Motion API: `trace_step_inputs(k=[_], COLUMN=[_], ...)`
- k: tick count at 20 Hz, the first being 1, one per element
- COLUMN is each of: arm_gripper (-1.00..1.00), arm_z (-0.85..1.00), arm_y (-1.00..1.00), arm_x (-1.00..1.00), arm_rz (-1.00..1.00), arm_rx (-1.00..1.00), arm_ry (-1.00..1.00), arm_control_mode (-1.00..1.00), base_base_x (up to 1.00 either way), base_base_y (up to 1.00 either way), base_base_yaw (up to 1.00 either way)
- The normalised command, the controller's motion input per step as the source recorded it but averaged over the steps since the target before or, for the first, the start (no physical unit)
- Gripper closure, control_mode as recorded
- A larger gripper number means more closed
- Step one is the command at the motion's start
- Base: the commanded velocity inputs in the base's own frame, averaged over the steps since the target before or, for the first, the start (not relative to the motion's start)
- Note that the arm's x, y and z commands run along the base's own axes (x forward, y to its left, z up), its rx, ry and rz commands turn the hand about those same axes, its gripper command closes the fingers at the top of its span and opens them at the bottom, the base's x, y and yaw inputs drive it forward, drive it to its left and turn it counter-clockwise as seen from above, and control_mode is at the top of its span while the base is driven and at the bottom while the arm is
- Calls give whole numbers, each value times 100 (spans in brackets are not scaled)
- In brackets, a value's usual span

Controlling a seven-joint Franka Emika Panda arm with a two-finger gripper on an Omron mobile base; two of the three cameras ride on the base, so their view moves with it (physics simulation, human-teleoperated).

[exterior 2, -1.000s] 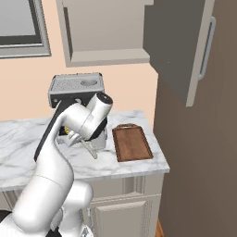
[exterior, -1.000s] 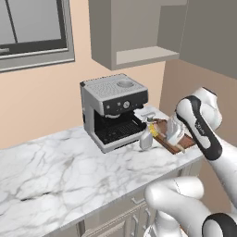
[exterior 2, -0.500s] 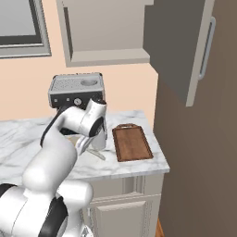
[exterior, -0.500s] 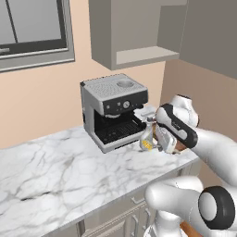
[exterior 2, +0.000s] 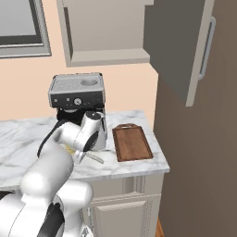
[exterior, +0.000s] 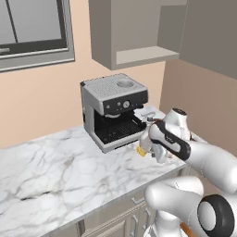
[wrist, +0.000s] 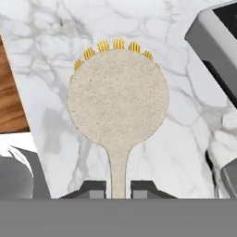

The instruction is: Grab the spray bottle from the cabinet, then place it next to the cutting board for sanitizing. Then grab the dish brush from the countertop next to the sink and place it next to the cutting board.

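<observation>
Marble counter (exterior: 60,171), espresso machine (exterior: 113,109) at the back edge. Pincer (wrist: 118,189) clamped on the dish brush (wrist: 118,99), held over the counter's right end, just beside the cutting board (exterior 2: 132,142). Second step, probably: lower, release alongside the board.

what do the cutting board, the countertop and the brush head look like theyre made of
Cutting board: likely wood, reddish-brown with visible grain, matte finish.
Countertop: looks like white marble, with grey veins running through a smooth slab.
Dish brush: the round head's back is pale, speckled beige, perhaps plastic or wood composite, hard to tell; yellow bristles peek past its rim. The gripper holds its neck.
</observation>
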Motion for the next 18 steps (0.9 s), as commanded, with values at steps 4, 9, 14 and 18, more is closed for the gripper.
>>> trace_step_inputs(k=[4, 9, 14, 18], arm_gripper=[100, 100, 100, 100], arm_z=[-57, -47, -62, -64], arm_y=[-1, 0, 0, 0], arm_x=[40, 36, 13, 15], arm_rz=[0, 0, 0, 0], arm_rx=[0, 0, 0, 0], arm_ry=[-20, -19, -6, 0], arm_control_mode=[-100, -100, -100, -100], base_base_x=[0, 0, 0, 0], base_base_y=[0, 0, 0, 0], base_base_yaw=[0, 0, 0, 0])
